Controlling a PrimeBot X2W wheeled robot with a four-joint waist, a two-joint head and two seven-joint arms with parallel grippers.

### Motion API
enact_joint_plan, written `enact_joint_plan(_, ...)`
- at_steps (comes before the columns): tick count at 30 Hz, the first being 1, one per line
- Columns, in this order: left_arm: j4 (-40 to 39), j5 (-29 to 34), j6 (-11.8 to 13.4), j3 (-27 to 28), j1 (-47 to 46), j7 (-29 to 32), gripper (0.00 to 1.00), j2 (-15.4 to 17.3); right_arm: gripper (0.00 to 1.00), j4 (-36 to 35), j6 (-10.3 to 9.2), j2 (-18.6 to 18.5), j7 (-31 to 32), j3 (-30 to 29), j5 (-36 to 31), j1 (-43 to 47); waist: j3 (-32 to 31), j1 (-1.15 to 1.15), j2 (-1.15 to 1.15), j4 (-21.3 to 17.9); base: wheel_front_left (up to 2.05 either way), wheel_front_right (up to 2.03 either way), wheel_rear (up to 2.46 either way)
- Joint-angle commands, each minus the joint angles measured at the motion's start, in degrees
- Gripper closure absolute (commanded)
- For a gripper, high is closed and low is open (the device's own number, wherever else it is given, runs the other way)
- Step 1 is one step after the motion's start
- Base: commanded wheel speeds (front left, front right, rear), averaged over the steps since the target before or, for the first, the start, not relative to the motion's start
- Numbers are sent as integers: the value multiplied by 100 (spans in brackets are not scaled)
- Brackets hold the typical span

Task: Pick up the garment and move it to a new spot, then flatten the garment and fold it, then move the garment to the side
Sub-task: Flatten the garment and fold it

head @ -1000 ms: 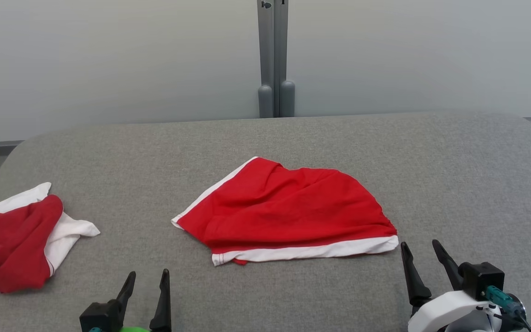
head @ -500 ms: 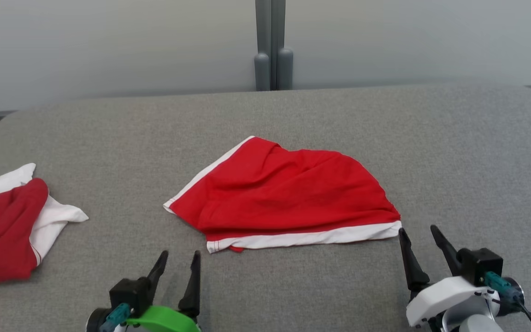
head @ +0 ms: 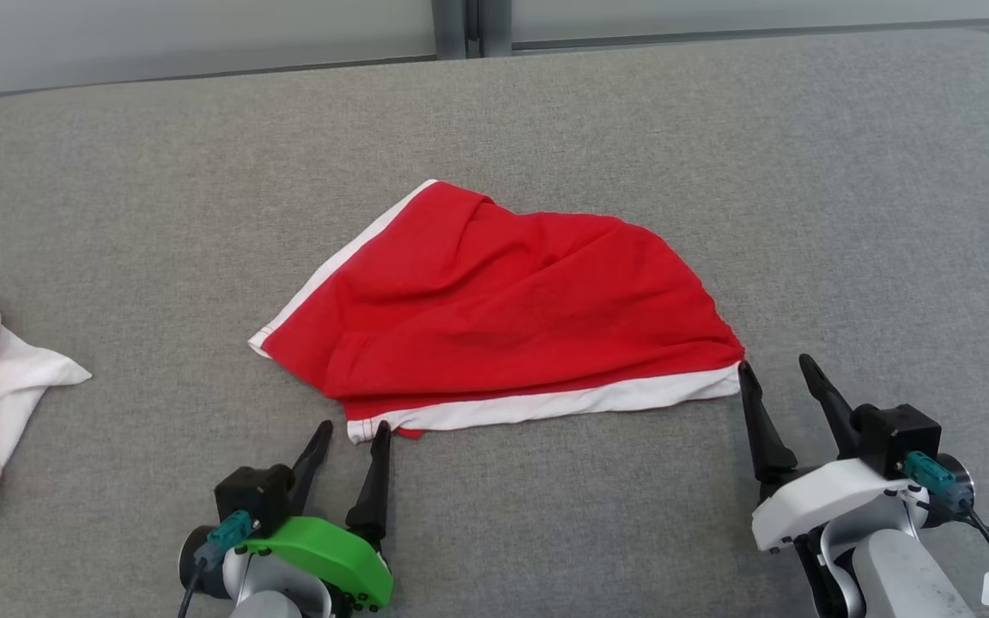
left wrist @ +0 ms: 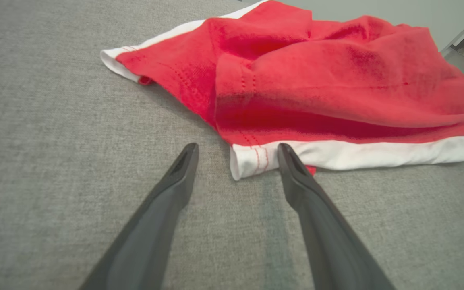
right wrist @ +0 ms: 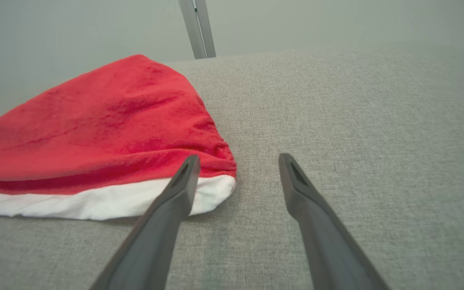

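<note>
Red white-hemmed garment point(head: 503, 318) rumpled mid grey padded table point(head: 803, 172). Left gripper point(head: 354, 427) wide open at near-left hem corner; right gripper point(head: 775, 365) wide open beside right corner. Best: pinch both corners deep, lift evenly.

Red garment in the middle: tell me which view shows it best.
The head view: the whole red garment lies in frame, every edge visible. The left wrist view cuts it off at the frame's right edge; the right wrist view cuts it off at the left edge.
</note>
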Motion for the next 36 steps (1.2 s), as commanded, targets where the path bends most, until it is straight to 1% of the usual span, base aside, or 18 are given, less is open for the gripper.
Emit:
enact_joint_plan(1, 11, -44, -14, -6, -9, 0, 0, 28, 0, 1, -8, -13, -1, -27, 14, -44, 80, 0, 0, -79, 0, 0, 0)
enact_joint_plan(9, 21, -228, -15, -173, -19, 3, 0, 29, 0, 41, -8, 18, -1, -32, -3, -88, 90, 0, 0, -16, 0, 0, 0)
enact_joint_plan(10, 32, -245, -15, -186, -35, 3, 11, 29, 0, 44, -8, 21, -1, -21, 2, -95, 94, 0, 0, -20, 0, 0, 0)
enact_joint_plan(11, 44, -255, -15, -205, -54, 3, 46, 29, 0, 48, -8, 22, -1, -11, 6, -101, 97, 0, 0, -24, 0, 0, 0)
enact_joint_plan(12, 38, -308, -15, -230, -65, 3, 58, 29, 0, 53, -8, 24, -1, -2, 9, -108, 98, 0, 0, -30, 0, 0, 0)
enact_joint_plan(15, 3, -373, -15, -297, -94, 3, 100, 31, 0, 66, -8, 27, -1, 18, 27, -122, 103, 0, 0, -43, 0, 0, 0)
enact_joint_plan(18, -108, -421, -15, -349, -108, 2, 100, 71, 0, 76, -8, 26, -1, 28, 47, -95, 100, 0, 0, -40, 0, 0, 0)
enact_joint_plan(21, -239, -396, -15, -184, -118, 1, 100, 117, 0, 95, -8, 16, -1, 45, 79, -78, 99, 0, 0, -19, 0, 0, 0)
enact_joint_plan(24, -362, -205, -15, 254, -16, 1, 100, 105, 0, 112, -8, 5, -1, 110, 139, -60, 81, 0, 0, 35, 0, 0, 0)
enact_joint_plan(25, -368, -36, -15, 486, 46, 1, 100, 91, 0, 134, -8, -15, -1, 189, 176, -55, 72, 0, 0, 74, 0, 0, 0)
enact_joint_plan(27, -365, 70, -15, 664, 59, 1, 100, 79, 0, 167, -8, -29, -1, 290, 228, -55, 76, 0, 0, 113, 0, 0, 0)
enact_joint_plan(32, -297, 226, -15, 808, -17, 0, 100, 52, 0, 239, -8, -168, -1, 802, 500, -82, 106, 0, 0, 190, 0, 0, 0)
enact_joint_plan(36, -250, 275, -15, 904, -53, 1, 100, 32, 0, 217, -8, -376, -1, 1249, 748, -7, 119, 0, 0, 192, 0, 0, 0)
